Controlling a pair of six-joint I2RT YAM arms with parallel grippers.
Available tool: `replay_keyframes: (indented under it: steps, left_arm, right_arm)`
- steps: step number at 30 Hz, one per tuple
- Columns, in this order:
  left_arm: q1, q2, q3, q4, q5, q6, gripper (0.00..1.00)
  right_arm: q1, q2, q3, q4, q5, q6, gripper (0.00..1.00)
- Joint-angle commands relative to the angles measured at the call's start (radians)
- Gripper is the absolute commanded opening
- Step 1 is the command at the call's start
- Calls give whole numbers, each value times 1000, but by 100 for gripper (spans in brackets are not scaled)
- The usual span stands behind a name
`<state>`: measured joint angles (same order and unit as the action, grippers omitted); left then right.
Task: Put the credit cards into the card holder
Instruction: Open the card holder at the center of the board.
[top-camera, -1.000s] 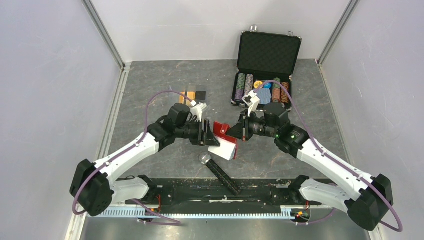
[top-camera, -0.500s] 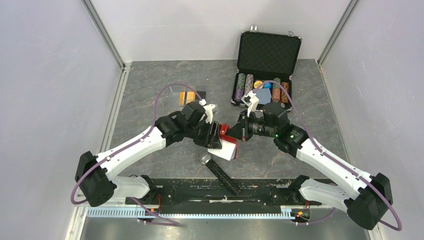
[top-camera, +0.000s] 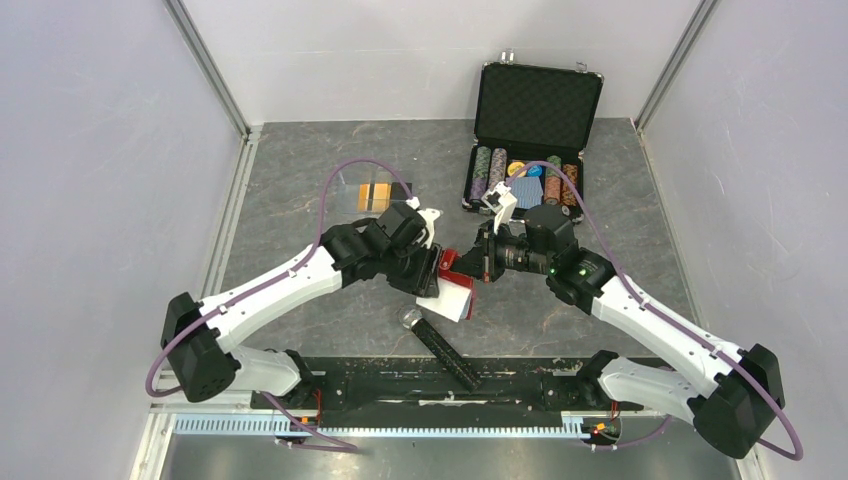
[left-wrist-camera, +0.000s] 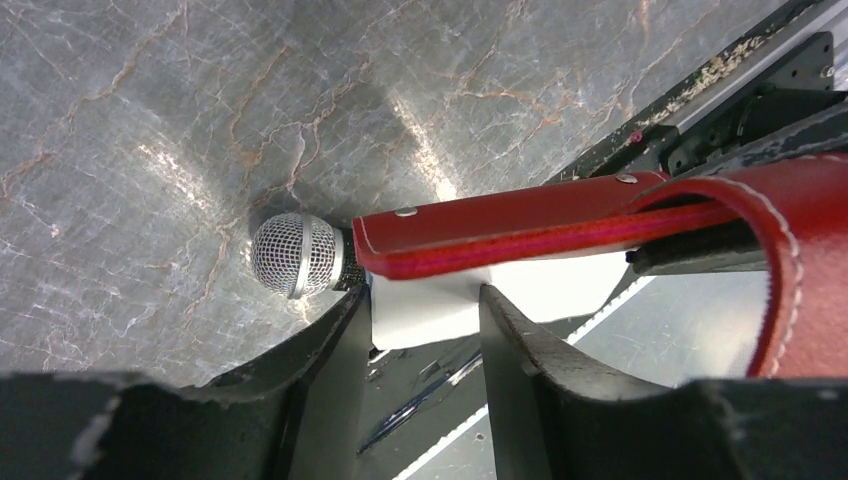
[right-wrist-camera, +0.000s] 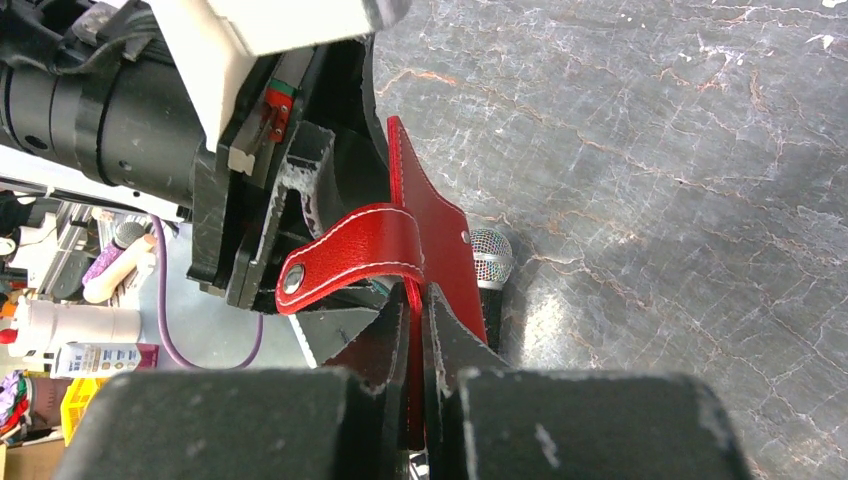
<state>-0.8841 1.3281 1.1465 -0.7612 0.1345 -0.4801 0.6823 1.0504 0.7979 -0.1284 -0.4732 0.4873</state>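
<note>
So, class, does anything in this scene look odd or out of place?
A microphone lies on the table right beside the card holder pinched by the right gripper; it has no part in a card job.

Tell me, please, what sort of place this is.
Likely a robotics lab test cell: plain white walls, a marbled grey tabletop, and props like a poker-chip case and microphone.

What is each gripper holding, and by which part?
Right gripper pinches the card holder by its red cover edge. Left gripper straddles its pale inner sleeve; whether it grips cannot be told.
</note>
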Motion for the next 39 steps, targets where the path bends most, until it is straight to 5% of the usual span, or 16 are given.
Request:
replay_keyframes:
  steps: [1, 7, 11, 19, 25, 31, 39]
  left_arm:
    - [-20, 12, 51, -26, -41, 60, 51]
    - [-24, -3, 71, -21, -24, 46, 25]
    - [-21, -47, 49, 34, 7, 20, 39]
    - [14, -123, 11, 98, 86, -38, 42]
    - [106, -193, -49, 176, 202, -84, 64]
    - [178, -226, -137, 321, 327, -160, 75]
    - [205, -189, -130, 184, 247, -61, 79]
  right_arm:
    - [-3, 3, 14, 41, -12, 11, 0]
    - [-4, 3, 8, 41, -10, 10, 0]
    - [-2, -1, 3, 41, -8, 12, 0]
    - [-3, -5, 6, 8, 24, 26, 0]
    - [-4, -11, 6, -6, 31, 53, 0]
    - [-13, -15, 12, -6, 27, 103, 0]
    - [-22, -11, 23, -10, 25, 122, 0]
